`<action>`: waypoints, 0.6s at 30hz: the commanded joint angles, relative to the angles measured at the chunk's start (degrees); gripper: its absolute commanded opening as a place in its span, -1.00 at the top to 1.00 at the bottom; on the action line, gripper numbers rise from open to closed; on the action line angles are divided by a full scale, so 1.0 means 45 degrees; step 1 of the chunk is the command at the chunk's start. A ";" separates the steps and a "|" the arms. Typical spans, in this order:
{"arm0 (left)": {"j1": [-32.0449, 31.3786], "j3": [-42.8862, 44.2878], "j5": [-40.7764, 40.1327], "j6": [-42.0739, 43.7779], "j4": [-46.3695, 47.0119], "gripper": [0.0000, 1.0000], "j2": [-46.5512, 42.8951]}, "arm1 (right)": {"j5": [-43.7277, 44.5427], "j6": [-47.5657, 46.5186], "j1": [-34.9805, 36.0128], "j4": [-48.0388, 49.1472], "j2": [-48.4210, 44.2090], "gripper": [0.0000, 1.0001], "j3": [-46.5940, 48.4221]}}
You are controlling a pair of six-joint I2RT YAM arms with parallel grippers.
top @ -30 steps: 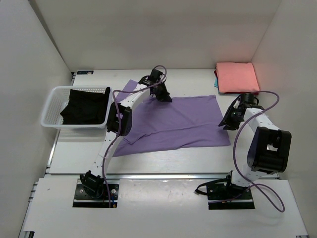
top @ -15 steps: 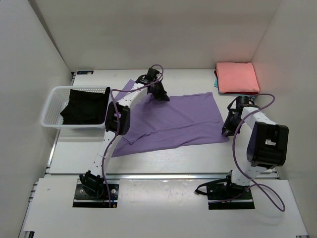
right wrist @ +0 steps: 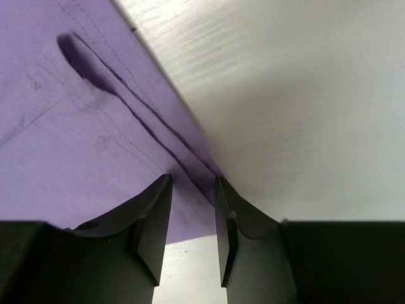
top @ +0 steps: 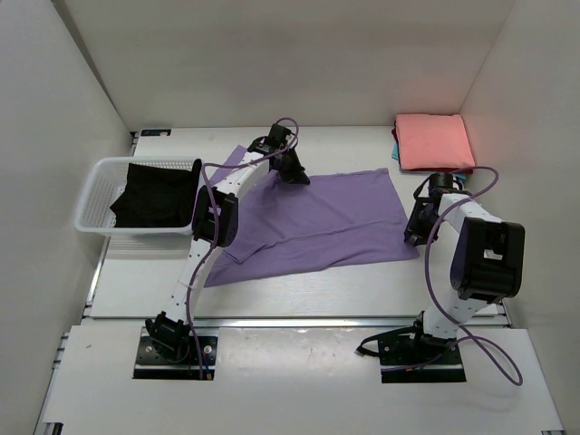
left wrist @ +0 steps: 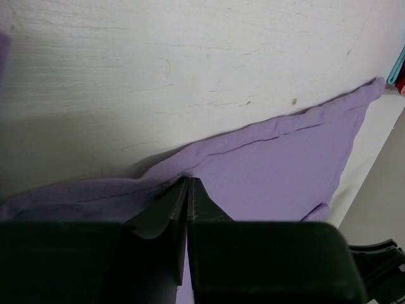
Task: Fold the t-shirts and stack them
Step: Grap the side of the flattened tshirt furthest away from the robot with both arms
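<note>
Here the purple shirt (top: 335,222) lies spread across the middle of the desk (top: 362,290), a little rumpled at its near left corner. The left end effector (left wrist: 189,185) is pinched tight on the shirt's far hem, and the cloth puckers at its tips. This hold is likely meant to anchor or lift that edge for a fold. The right end effector (right wrist: 193,187) sits low at the shirt's right edge with its jaws a little apart. The hem runs between them but is not clamped, as far as I can judge. It seems placed to take a second hold so the cloth carries over evenly. A folded pink shirt (top: 435,142) rests at the far right corner, on top of the stack. A black shirt (top: 156,195) lies in the white basket (top: 91,204) at the left, not yet folded.
</note>
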 commanded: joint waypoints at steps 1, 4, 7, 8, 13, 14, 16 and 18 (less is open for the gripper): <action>0.0109 0.0086 -0.0571 0.0334 -0.0759 0.69 -0.0112 | 0.0170 -0.0293 0.0113 0.0347 0.0241 0.38 0.0407; 0.0109 0.0086 -0.0512 0.0295 -0.0740 0.70 -0.0209 | 0.0247 -0.0390 0.0172 0.0445 0.0475 0.38 0.0330; 0.0129 0.0067 -0.0532 0.0334 -0.0798 0.69 -0.0112 | 0.0287 -0.0390 0.0211 0.0426 0.0592 0.50 0.0309; 0.0110 0.0067 -0.0513 0.0276 -0.0836 0.69 -0.0209 | 0.0364 -0.0390 0.0211 0.0368 0.0573 0.64 0.0309; 0.0090 0.0106 -0.0512 0.0295 -0.0895 0.69 -0.0093 | 0.0326 -0.0332 0.0133 0.0328 0.0145 1.00 0.0192; 0.0109 0.0106 -0.0532 0.0333 -0.0818 0.69 -0.0112 | 0.0249 -0.0332 -0.0041 0.0289 0.0085 1.00 0.0154; 0.0187 0.0106 -0.0416 0.0295 -0.0856 0.70 -0.0112 | 0.0229 -0.0293 -0.0100 0.0056 -0.0090 1.00 0.0036; 0.0168 0.0145 -0.0532 0.0294 -0.0798 0.70 -0.0132 | 0.0189 -0.0234 -0.0160 -0.0160 -0.0246 1.00 -0.0041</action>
